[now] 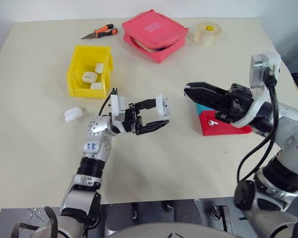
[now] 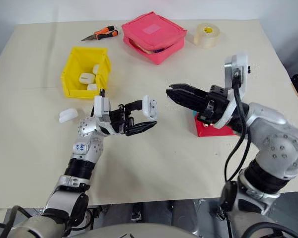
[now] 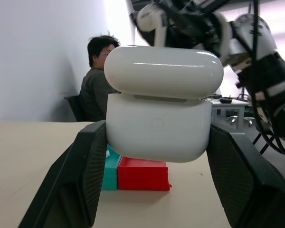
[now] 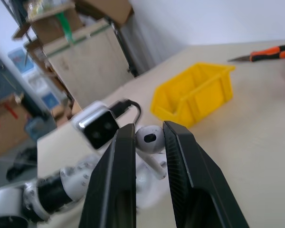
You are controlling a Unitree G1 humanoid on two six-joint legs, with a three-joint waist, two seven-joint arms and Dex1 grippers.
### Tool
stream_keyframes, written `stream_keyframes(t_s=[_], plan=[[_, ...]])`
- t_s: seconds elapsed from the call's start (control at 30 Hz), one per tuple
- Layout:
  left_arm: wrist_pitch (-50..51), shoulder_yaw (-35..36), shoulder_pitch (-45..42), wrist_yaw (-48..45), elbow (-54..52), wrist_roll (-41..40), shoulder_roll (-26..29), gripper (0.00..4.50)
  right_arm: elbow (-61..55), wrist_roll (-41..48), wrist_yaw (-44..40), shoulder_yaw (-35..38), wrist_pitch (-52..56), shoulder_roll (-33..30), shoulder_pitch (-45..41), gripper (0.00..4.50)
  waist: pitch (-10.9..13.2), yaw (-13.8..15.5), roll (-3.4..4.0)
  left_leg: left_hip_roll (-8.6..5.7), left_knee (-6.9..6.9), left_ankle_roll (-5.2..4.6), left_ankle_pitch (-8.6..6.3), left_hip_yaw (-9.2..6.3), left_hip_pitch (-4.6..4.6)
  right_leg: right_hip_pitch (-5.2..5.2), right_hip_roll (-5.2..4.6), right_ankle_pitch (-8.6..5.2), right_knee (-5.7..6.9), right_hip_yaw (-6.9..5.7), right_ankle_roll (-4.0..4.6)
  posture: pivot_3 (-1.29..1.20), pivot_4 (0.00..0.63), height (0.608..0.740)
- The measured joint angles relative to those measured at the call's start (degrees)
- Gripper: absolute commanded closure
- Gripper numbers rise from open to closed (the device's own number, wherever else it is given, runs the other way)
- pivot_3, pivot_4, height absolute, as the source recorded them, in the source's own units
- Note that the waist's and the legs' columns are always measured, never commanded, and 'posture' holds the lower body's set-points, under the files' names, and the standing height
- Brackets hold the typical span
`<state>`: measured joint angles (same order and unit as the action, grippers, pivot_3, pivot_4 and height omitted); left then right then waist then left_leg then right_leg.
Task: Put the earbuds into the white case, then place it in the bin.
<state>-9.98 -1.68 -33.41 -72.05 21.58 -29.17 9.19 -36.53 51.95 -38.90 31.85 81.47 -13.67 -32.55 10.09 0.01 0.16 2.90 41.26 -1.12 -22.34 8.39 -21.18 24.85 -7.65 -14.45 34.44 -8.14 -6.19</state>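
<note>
A: Left gripper (image 1: 163, 117) is clamped on the small glossy white rounded plastic case (image 3: 157, 107), its fingers (image 3: 83, 178) on the two narrow ends, lid up and ajar. Light, hard, slick; I'd say side grip suits it.

B: And the right gripper (image 4: 148, 142)?

A: Pinched on a tiny glossy white plastic earbud (image 4: 149, 138), head between the tips, stem running down and away toward the case. Slippery, easily dropped, I judge.

B: The bright yellow plastic bin (image 1: 75, 78)?

A: Beyond the left hand, several like cases inside.

Bright, even light; blurred wrist-view backgrounds
</note>
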Motion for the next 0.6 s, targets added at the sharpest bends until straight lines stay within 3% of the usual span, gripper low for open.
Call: stream_keyframes(t_s=[0.2, 0.6], plan=[[-0.5, 0.2, -2.3, -2.8, 2.1, 0.0, -1.8, 1.72, -4.0, 7.7, 10.2, -0.6, -0.8, 2.7, 5.9, 4.02, 0.0, -0.2, 0.00, -0.07, -0.06, 0.00, 0.00, 0.05, 0.03, -0.01, 0.00, 0.00, -0.04, 0.02, -0.01, 0.00, 0.150, 0.740], [3.9, -0.3, 0.1, -3.1, -3.0, 0.0, -2.3, 1.72, -3.1, 9.7, 14.6, -10.5, -15.1, 0.7, 11.0, 4.02, 0.0, -0.2, -0.01, -0.07, -0.09, 0.01, 0.01, 0.06, 0.06, -0.03, 0.02, 0.00, -0.09, 0.05, -0.01, 0.00, 0.150, 0.740]])
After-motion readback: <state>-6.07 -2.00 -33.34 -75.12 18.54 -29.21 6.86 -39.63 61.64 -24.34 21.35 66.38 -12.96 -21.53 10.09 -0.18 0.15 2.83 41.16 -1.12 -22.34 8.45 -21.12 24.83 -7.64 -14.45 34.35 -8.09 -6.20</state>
